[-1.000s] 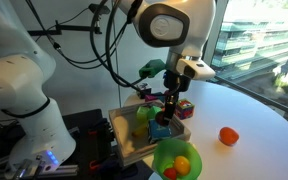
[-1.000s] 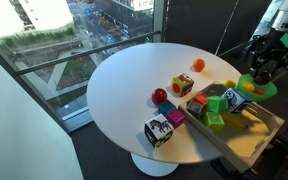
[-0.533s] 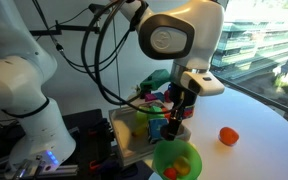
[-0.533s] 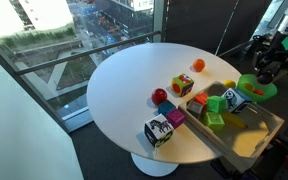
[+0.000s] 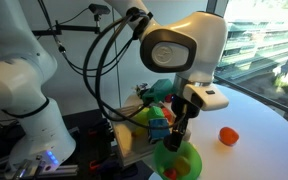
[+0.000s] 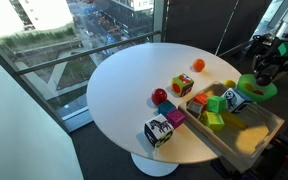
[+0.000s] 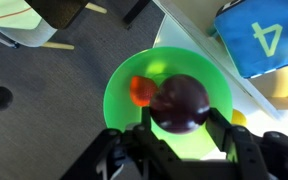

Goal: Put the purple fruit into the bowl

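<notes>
The fingers (image 7: pixel 144 132) are clamped on the purple fruit (image 7: pixel 181 101), one on each side of it. In the wrist view the fruit hangs right over the middle of the bowl (image 7: pixel 119 95), clear of its floor as far as can be told. A small orange-red piece (image 7: pixel 140 90) lies inside the bowl, just beside the fruit. A blue block (image 7: pixel 259 40) marked "4" sits beyond the bowl's rim.

In an exterior view the gripper (image 5: pixel 174 140) points down at the bowl (image 5: pixel 160 158), its tips at about the level of the rim; the purple fruit shows as a dark shape between them. The tray (image 5: pixel 124 147) stands just beside the bowl, and an orange fruit (image 5: pixel 228 136) lies on the surface (image 5: pixel 259 120), apart from the bowl.

In an exterior view the gripper (image 6: pixel 266 75) stands above the bowl (image 6: pixel 247 84), beside the tray (image 6: pixel 254 142). A multicoloured cube (image 6: pixel 182 86) lies well apart from the bowl.
</notes>
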